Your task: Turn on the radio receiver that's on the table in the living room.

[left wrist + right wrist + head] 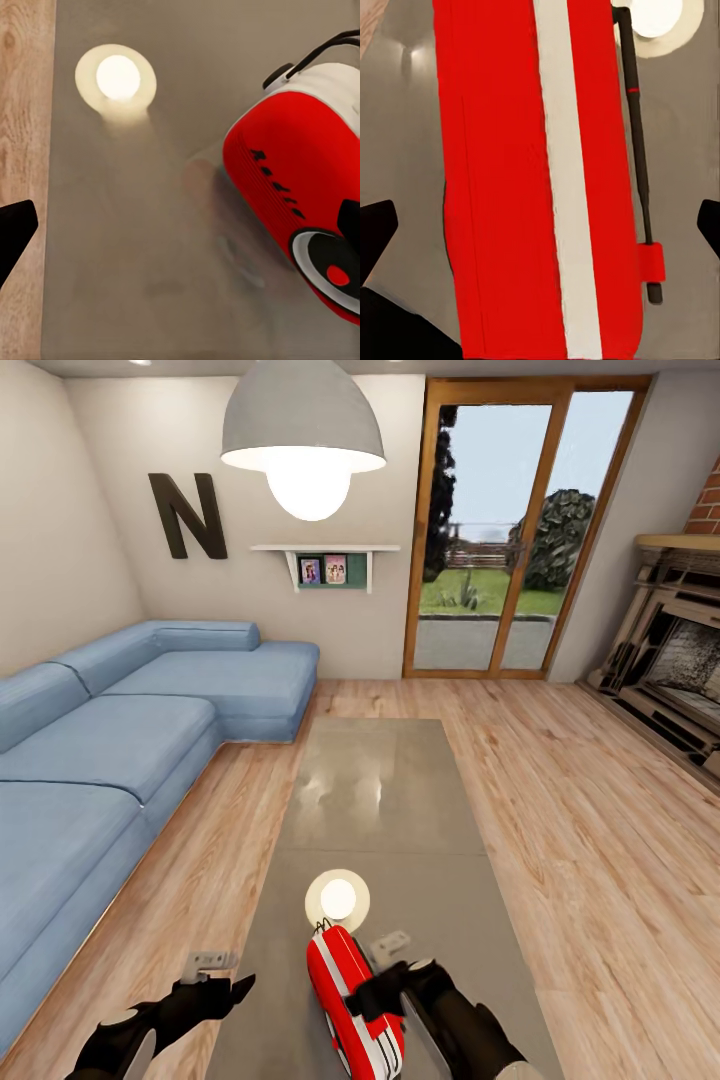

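radio receiver (352, 1000): red case with white stripes, lying on the worktop (380, 800) at its near end, long axis running away from robot; black antenna along one side in right wrist view (540, 180); in left wrist view, red side with black lettering "Radio" and a round dial ringed white (300, 187).
worktop: long low grey-brown glossy top, in front of the blue sofa (120, 730), wood floor (600, 810) around it.
round bright patch (338, 900): on worktop just beyond the radio receiver's far end; also seen in left wrist view (116, 77).
right pincer (385, 985): over the radio receiver's right flank, black fingers apart either side of the case in right wrist view (540, 232), not clamped; contact cannot tell.
left pincer (228, 985): at the worktop's left edge, well left of the radio receiver; two black fingertips (15, 232) visible in wrist view, one at each side edge; open.
room: letter N (187, 515) on wall above the sofa, white pendant lamp (303, 435), glass door (520, 525), fireplace (670, 640) at right.
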{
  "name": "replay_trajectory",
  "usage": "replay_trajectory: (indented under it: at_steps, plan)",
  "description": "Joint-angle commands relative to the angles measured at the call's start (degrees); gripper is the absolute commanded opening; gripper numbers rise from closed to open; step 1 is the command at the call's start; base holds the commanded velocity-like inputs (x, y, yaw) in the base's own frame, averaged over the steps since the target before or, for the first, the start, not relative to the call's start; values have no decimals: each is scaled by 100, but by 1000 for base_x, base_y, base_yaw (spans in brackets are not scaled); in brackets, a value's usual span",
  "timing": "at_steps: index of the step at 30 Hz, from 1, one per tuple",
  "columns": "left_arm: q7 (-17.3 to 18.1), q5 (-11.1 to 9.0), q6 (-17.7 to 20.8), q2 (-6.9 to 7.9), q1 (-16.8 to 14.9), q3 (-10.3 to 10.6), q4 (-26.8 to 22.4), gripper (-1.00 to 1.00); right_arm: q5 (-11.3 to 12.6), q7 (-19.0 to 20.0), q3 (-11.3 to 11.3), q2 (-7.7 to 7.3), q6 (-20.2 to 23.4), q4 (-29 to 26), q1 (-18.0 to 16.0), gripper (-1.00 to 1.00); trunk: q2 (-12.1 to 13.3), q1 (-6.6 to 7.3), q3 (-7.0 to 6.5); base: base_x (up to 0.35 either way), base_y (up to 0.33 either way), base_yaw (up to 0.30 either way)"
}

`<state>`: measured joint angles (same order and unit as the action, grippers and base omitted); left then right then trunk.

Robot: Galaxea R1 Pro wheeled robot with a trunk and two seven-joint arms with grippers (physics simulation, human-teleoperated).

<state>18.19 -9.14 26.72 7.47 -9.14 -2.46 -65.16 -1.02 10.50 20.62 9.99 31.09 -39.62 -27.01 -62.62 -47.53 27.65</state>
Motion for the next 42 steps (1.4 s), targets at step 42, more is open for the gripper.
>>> replay_trajectory:
  at_steps: [42]
  plan:
    - [0,17,-9,8,-1,0,65,100,13,27,35,1,-664,930,-138,100,0,0,0,0,0,0]
